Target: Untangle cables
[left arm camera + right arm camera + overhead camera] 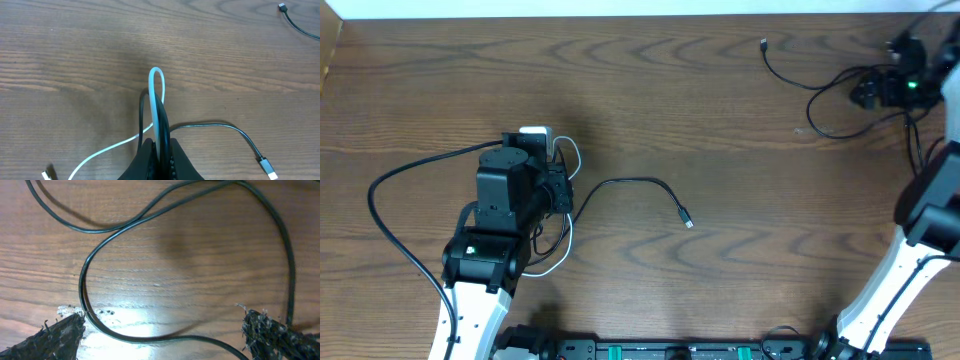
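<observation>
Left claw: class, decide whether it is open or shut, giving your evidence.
Shut. In the left wrist view, the left claw pinches the loop of a white cable, with no gap visible between its fingers.

White cable (156, 80): thin, bent into a narrow upright loop and pinched, together w/ an adj. black loop, in the left gripper (159, 145). Its tail is run to the lower left across the wood grain, and the white cable's end is out of view. Black cable (635, 180): arced to the right from the same grip, flat on the table, terminated in a silver-tipped plug (687, 222). Second black cable (81, 282): located well apart, at the far right corner. It is laid in slack open curves, w/ a free plug end (763, 43) toward the table's far edge.
</observation>
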You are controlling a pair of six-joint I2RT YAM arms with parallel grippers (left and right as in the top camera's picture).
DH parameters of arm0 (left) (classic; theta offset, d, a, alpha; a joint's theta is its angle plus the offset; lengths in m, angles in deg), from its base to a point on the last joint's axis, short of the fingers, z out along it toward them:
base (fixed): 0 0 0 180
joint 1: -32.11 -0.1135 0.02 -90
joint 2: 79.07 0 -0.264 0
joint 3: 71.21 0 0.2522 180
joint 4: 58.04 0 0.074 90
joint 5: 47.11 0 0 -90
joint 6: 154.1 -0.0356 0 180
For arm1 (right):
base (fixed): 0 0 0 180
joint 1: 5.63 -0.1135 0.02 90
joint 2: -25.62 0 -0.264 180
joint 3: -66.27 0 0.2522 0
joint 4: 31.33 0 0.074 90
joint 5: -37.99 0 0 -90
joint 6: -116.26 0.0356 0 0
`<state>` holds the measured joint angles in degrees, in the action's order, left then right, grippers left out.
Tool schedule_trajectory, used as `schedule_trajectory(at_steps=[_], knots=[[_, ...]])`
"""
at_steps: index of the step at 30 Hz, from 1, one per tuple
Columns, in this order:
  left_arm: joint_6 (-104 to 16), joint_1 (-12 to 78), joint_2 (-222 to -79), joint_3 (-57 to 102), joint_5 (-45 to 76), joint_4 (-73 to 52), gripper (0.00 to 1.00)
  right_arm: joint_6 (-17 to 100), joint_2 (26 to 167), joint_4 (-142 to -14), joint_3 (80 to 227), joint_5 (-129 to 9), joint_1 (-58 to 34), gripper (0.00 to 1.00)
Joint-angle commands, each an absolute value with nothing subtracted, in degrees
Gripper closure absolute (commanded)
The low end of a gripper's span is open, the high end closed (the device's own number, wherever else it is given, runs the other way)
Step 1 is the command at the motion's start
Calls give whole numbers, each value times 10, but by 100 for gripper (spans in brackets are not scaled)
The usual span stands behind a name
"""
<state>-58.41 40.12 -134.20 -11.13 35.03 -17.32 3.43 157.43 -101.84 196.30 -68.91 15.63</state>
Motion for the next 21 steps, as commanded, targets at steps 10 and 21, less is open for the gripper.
schedule_trajectory(at_steps=[10,21], knots=[[-594,403,-1344,-103,343,-174,93,140,1625,-1002,1973,-628,111,1],[-594,403,-1344,-103,343,-174,93,649,1697,-895,1972,-615,50,1]])
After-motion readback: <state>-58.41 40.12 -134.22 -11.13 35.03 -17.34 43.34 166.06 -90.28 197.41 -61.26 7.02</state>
